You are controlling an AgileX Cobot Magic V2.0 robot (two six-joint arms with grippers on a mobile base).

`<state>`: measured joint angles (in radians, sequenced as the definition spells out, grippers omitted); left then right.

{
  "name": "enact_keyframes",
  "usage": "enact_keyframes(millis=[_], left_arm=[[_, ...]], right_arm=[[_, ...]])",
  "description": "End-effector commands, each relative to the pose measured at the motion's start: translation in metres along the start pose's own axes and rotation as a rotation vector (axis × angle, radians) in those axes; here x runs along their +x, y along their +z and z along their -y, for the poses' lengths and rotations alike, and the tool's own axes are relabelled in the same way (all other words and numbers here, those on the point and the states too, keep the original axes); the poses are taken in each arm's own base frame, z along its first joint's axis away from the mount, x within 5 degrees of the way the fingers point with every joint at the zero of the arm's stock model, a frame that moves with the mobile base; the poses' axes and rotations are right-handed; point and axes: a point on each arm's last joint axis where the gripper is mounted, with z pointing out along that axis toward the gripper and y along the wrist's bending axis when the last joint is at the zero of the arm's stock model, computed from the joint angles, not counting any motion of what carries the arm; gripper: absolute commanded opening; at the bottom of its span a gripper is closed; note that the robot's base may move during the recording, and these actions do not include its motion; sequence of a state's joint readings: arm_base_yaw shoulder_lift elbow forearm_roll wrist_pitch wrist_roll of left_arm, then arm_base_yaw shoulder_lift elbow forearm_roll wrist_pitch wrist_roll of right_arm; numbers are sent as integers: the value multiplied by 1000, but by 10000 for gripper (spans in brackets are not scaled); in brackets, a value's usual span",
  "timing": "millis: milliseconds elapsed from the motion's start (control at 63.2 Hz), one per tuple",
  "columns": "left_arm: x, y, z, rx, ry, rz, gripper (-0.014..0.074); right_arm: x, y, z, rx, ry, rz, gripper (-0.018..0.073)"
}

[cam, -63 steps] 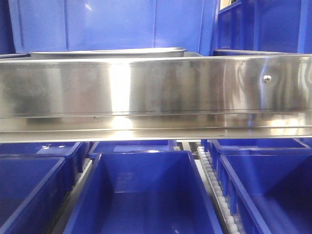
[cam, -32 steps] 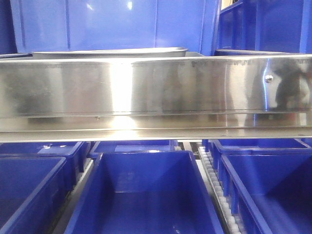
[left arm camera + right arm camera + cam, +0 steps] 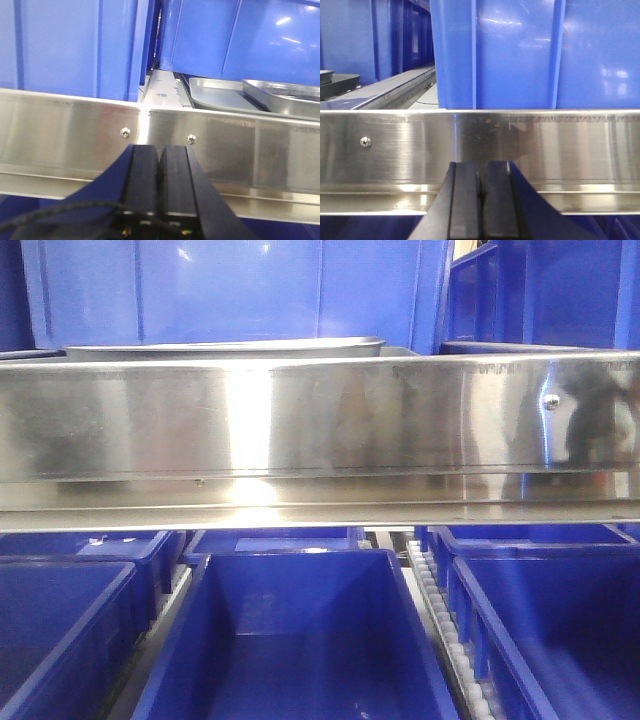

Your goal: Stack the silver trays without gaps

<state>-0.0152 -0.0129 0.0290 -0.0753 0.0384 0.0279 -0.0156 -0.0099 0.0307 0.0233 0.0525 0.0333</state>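
Two silver trays lie on the shelf behind the steel rail. In the left wrist view a flat tray point(image 3: 220, 95) lies at right with a second tray point(image 3: 285, 95) resting tilted on it. In the front view only a tray rim point(image 3: 225, 346) shows above the rail. A dark tray edge point(image 3: 335, 82) shows at far left in the right wrist view. My left gripper point(image 3: 159, 148) is shut and empty, in front of the rail. My right gripper point(image 3: 481, 164) is shut and empty, close to the rail.
A broad steel shelf rail point(image 3: 320, 430) with screws spans every view between the grippers and the trays. Tall blue bins point(image 3: 75, 45) stand on the shelf behind it. Deep open blue bins point(image 3: 300, 640) sit below the rail, with a roller track point(image 3: 445, 630) between them.
A dark reflection has appeared on the right end of the rail in the front view, and the view has shifted slightly. The trays have not moved.
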Motion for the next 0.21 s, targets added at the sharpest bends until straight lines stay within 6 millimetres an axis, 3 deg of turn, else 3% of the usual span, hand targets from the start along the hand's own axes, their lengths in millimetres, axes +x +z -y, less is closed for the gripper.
enact_keyframes(millis=[0,190], left_arm=[[-10,-1,0,-3,-4,105,-48],[-10,-1,0,-3,-4,105,-48]], right_arm=[[-9,-1,0,5,-6,97,53],[-9,-1,0,5,-6,97,53]])
